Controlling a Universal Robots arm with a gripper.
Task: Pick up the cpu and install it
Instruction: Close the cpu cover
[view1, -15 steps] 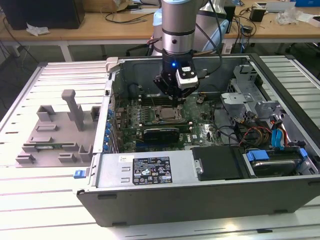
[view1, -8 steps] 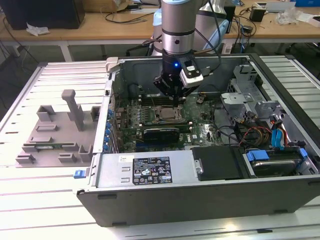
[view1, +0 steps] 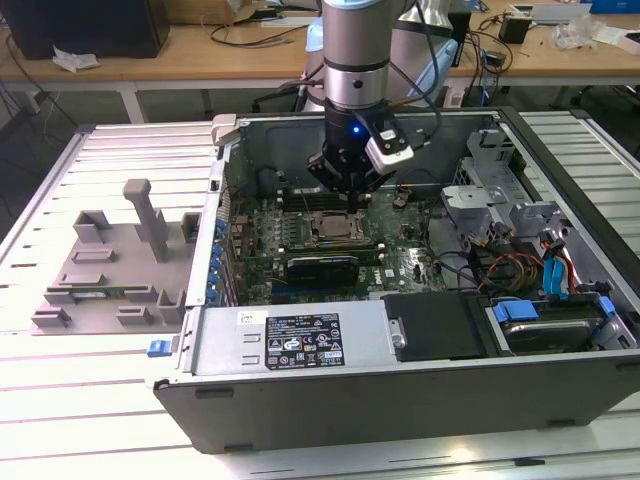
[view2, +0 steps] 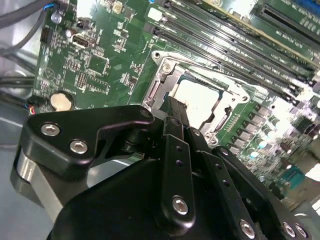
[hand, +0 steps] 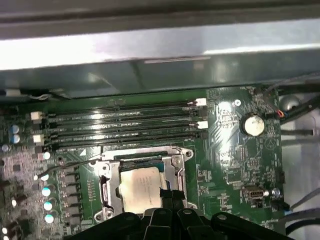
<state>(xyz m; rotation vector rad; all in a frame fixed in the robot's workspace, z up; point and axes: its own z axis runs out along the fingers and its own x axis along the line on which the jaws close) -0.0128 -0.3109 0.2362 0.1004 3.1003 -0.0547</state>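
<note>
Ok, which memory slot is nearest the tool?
The memory slot bordering the CPU socket; the others sit farther off, toward the case wall.

Bright room light: the pale slatted metal table (view1: 70, 420) glares at seven o'clock (exterior view); the shiny square cpu (view2: 200, 99) washes white.

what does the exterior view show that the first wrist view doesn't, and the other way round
Exterior view alone: the grey tray beside the open computer case, the arm reaching into it, a drive with blue tabs and the wooden desks behind. First wrist view alone: close detail of the memory slots and the round coin battery. Shared: the green motherboard, the cpu lying in its socket, and the gripper right above it.
</note>
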